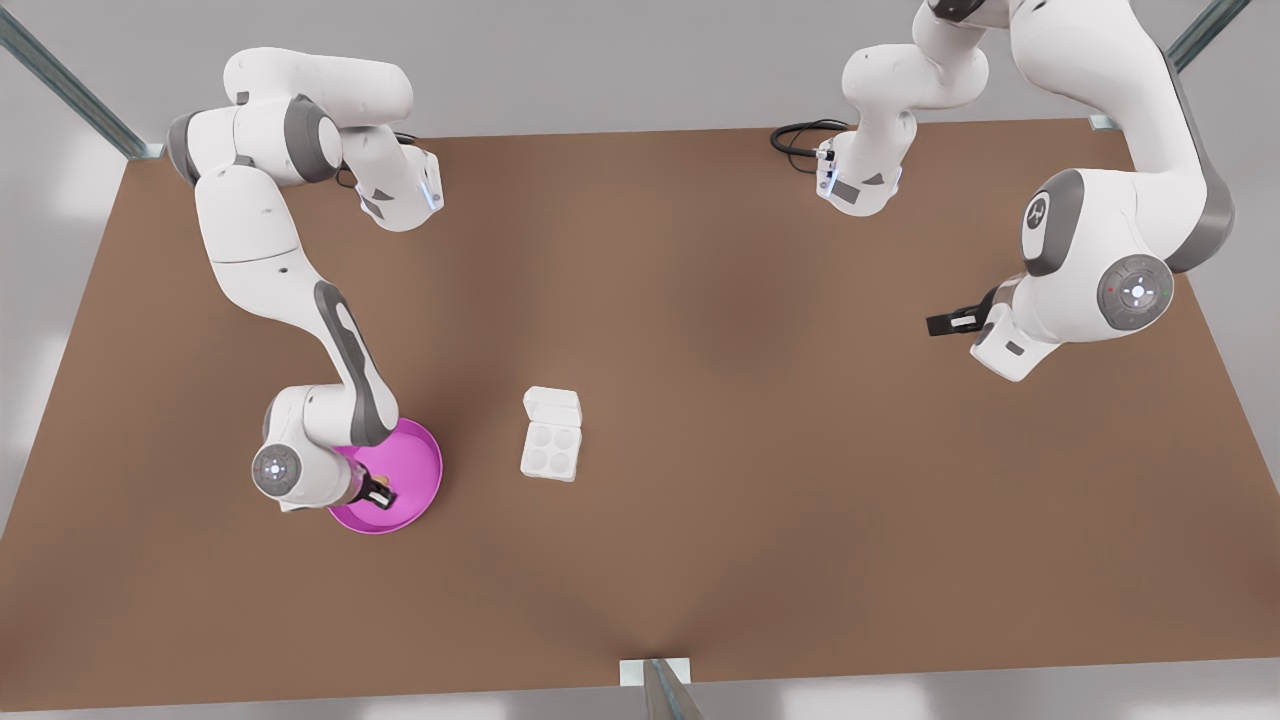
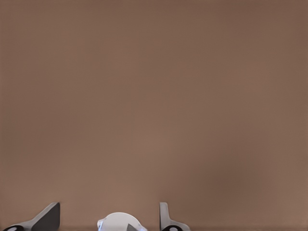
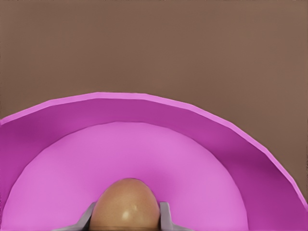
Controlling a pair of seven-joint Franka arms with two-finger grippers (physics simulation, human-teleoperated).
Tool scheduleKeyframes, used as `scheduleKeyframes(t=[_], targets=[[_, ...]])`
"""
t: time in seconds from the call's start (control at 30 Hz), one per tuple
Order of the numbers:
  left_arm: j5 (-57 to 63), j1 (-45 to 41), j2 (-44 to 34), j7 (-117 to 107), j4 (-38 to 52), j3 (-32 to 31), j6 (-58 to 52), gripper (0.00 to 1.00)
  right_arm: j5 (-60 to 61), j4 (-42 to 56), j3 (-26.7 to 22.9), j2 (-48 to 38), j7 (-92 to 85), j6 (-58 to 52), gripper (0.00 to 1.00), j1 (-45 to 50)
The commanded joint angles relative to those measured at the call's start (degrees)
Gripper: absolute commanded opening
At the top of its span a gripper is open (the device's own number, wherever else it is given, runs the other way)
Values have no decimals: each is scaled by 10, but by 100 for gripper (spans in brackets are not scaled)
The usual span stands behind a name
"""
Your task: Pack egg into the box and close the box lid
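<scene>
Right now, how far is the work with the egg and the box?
Nothing is packed yet. The right gripper has its fingers on both sides of the egg in the pink plate. The box has empty cups, and the box lid is open. The left gripper waits apart, fingers open. Left: lift, place, close.

Bare desk (image 1: 700,330) between pink plate (image 1: 420,475) and open box (image 1: 551,448), its cups unblocked, lid (image 1: 552,407) flat behind, left hand (image 1: 945,323) well apart

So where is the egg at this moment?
The egg sits between the right gripper's fingers over the pink plate, at the front view's left, beside the open box.
</scene>
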Motion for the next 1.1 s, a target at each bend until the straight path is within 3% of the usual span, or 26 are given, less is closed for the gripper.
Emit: scheduleKeyframes(t=[0.0, 0.2, 0.33, 0.63, 0.7, 0.8, 0.87, 1.0, 1.07], targets=[[0, 0, -1, -3, 0, 0, -1, 100, -2, 3, 0, -1, 0, -15, 52, 0], [0, 0, 0, -3, 0, 0, -1, 100, 17, 35, 3, -1, -1, -63, 51, 1], [0, 0, -1, -4, 0, -1, -1, 100, 74, 70, 30, -4, 1, -99, 51, 0], [4, -1, 13, -23, -6, -46, -3, 100, 590, 92, 74, 1, 25, -116, 51, 1], [12, -40, 36, -44, -4, -67, 2, 100, 672, 92, 97, 20, 52, -117, 51, 1], [6, -96, 67, -93, -3, -67, 23, 100, 685, 94, 118, 45, 89, -117, 51, 1], [-56, -115, 83, -212, -5, -72, 101, 100, 719, 88, 127, 53, 104, -127, 51, 1], [-82, -120, 97, -224, -10, -131, 127, 100, 731, 86, 129, 62, 147, -180, 51, -1], [-106, -136, 99, -270, -21, -144, 190, 100, 730, 77, 129, 66, 149, -185, 51, -2]])
